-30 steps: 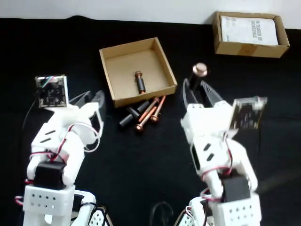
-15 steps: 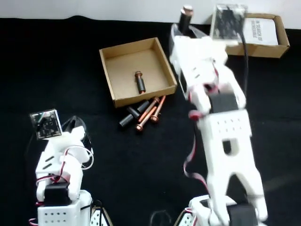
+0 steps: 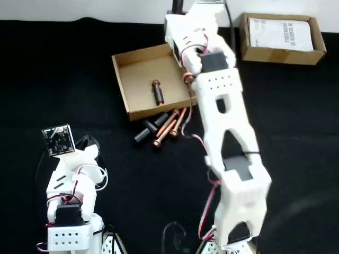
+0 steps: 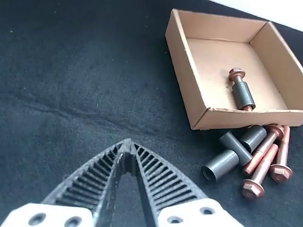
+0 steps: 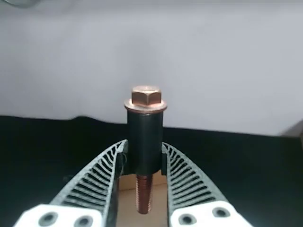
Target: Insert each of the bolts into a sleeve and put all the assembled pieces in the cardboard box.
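Observation:
My right gripper (image 5: 144,156) is shut on an assembled piece (image 5: 144,142), a copper bolt standing upright in a black sleeve. In the high view that gripper (image 3: 178,11) is held above the far right corner of the open cardboard box (image 3: 136,79). One assembled piece (image 3: 157,92) lies inside the box. Three loose black sleeves (image 4: 220,164) and three copper bolts (image 4: 265,150) lie in a pile just in front of the box's near wall (image 4: 189,85). My left gripper (image 4: 127,143) is shut and empty, low over the black cloth, well short of the pile.
A second cardboard box (image 3: 280,36) holding a printed sheet stands at the back right. The right arm's white links stretch across the table right of the pile (image 3: 164,127). A white wall rises behind the black cloth.
The right arm has swung from the front right out to the back, carrying the assembled piece to the box's far corner. The left arm has drawn back toward its base.

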Available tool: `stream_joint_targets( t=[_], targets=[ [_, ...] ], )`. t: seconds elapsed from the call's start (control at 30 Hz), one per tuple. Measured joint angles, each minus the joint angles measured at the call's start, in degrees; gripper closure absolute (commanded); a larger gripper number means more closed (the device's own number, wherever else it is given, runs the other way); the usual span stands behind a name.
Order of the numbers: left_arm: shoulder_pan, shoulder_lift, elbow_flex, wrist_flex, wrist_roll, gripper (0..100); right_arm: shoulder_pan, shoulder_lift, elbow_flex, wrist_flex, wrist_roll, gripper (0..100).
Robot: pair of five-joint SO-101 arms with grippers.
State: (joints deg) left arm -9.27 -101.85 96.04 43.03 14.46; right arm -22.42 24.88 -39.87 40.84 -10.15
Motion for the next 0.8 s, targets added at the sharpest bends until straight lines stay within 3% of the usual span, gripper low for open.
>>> stream_joint_targets(
  t=[0.3,0.57,0.8],
  targets=[
    [0.00,0.00,0.00,2.29,0.00,99,0.00,18.46,-17.93,11.96,-0.09,99.2],
    [0.00,0.00,0.09,2.29,0.00,99,-0.09,25.14,-20.04,24.79,0.00,99.1],
    [0.00,0.00,0.09,2.29,0.00,99,-1.14,29.19,-20.13,35.96,10.29,99.1]
  ],
)
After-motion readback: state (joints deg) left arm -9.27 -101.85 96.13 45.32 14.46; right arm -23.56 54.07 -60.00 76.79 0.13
